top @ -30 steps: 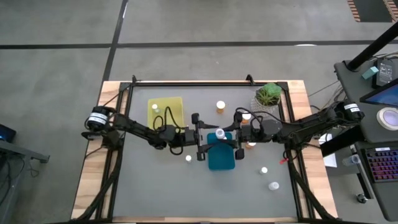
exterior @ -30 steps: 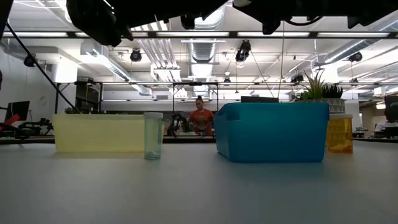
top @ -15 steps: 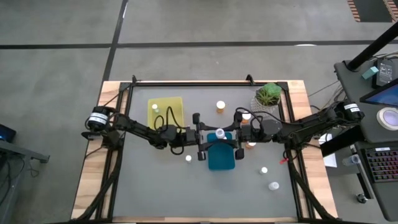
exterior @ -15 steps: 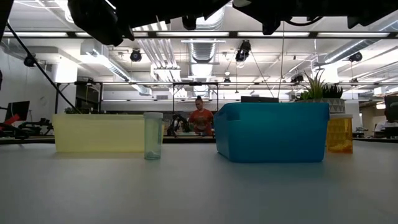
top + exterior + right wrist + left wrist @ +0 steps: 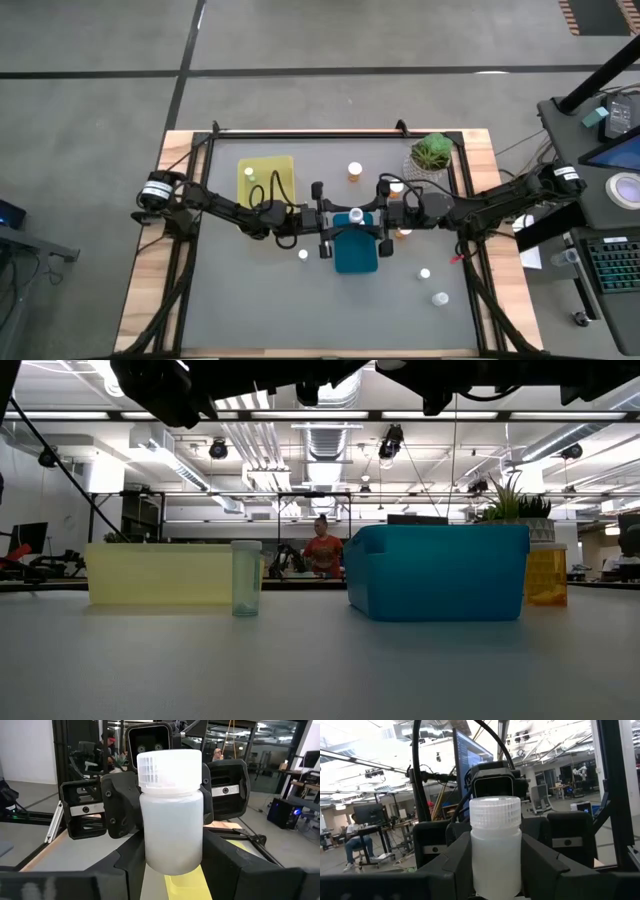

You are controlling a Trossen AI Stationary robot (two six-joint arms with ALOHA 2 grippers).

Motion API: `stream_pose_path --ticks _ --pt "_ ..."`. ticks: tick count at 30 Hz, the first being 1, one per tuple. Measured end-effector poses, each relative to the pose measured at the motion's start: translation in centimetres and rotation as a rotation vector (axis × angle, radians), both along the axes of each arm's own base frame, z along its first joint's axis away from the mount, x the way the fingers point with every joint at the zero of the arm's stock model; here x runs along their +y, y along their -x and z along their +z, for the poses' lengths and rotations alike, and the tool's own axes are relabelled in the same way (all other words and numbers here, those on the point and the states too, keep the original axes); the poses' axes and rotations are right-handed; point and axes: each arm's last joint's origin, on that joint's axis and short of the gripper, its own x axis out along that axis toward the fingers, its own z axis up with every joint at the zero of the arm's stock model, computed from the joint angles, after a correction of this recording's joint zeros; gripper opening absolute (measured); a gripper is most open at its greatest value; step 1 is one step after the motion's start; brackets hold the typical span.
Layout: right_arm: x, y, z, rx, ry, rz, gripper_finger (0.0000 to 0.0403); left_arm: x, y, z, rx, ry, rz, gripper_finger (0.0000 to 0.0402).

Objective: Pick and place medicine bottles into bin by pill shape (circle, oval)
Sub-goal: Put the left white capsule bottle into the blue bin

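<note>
I have both grippers pinching one white bottle point(image 5: 354, 214) between them: left gripper point(image 5: 496, 870) and right gripper point(image 5: 171, 865) each clamp its sides. It hangs upright over the blue bin point(image 5: 355, 252), both arms stretched level toward each other.

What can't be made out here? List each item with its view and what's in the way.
1. Pills in the white bottle: both wrist views, the frosted wall hides them and no label shows.
2. Blue bin contents: in the low view its wall hides them; in the high view the left gripper and right gripper cover it.
3. Loose bottles at the table's right: high view, too small to read.
</note>
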Motion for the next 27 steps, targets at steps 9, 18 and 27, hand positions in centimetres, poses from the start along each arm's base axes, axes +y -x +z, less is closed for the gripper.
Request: stream_pose_path --ticks 9,18,27 --pt "-0.1 0.2 -0.1 0.03 -0.051 0.001 0.0223 0.0 0.0 -0.2 0.012 -0.012 0.0 0.0122" --pt "-0.6 2.5 0.6 0.157 -0.113 -0.075 0.025 0.1 0.1 -0.9 0.125 -0.024 0.038 0.0121" --pt "-0.9 4.2 1.6 0.206 -0.151 -0.083 0.0239 0.3 0.0 -2.3 0.31 -0.039 0.088 0.0121"
